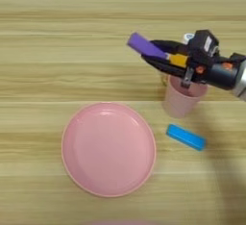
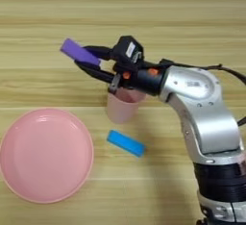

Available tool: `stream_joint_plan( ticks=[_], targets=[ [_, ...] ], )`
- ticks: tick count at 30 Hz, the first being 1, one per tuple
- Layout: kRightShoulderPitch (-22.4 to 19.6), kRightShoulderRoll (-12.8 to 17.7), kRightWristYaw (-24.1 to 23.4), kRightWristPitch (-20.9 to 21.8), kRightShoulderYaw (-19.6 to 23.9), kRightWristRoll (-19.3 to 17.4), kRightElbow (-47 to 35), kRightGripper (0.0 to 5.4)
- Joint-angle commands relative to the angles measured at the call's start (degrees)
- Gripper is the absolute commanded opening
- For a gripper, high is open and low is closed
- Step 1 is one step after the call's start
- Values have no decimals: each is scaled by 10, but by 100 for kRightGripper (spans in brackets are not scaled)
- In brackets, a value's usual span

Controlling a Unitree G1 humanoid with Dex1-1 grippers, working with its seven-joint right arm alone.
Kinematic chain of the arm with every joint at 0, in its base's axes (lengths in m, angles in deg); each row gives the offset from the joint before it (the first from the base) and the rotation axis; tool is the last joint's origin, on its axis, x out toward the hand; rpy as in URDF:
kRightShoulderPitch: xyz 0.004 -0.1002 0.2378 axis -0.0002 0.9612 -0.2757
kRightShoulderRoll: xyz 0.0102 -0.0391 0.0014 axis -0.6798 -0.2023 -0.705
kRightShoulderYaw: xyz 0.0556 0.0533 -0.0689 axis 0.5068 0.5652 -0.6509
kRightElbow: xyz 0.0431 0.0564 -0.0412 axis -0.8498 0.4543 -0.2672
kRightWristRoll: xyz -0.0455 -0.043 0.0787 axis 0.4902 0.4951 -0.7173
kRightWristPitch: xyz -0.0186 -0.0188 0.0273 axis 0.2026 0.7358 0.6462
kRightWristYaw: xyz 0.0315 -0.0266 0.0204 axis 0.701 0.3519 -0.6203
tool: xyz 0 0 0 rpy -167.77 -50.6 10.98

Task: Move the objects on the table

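A: Purple block (image 2: 79,52): one item, small and flat, upper left of centre in the right eye view. Pinched at one end between the two black fingers of the right gripper (image 2: 89,59), which is closed on it. It appears to be held above the table (image 1: 57,36), not resting on it.

B: Other stock?

A: Pink cup (image 2: 122,105): upright at centre, directly under the gripper's body. Blue block (image 2: 126,143): flat on the wood, just below and right of the cup, apart from it. Pink plate (image 1: 108,148): lower left, nothing on it. A bottle cap shows behind the gripper in the left eye view; too hidden to catalogue further.

B: Step in hand?

A: By my reading, a carry: block gripped and in the air, set-down not yet made. The destination cannot be told.

B: Next move?

A: Likely choosing bare wood or a container, lowering with the block kept level, then opening the fingers. The cup sits close beneath, so clearance matters.

B: Markings?

A: None legible on any item.
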Motion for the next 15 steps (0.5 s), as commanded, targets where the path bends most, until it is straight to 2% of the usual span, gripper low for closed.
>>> stream_joint_plan(
  ticks=[1,3,7,11,15],
  targets=[
    [-47,42,-26,11,75,-24,11,141],
    [-47,60,-30,18,112,-31,38,141],
    [-58,86,-36,34,155,-29,114,141],
    [-78,110,-46,59,179,-20,214,141],
    [-99,128,-44,83,182,-8,310,141]
  ],
)
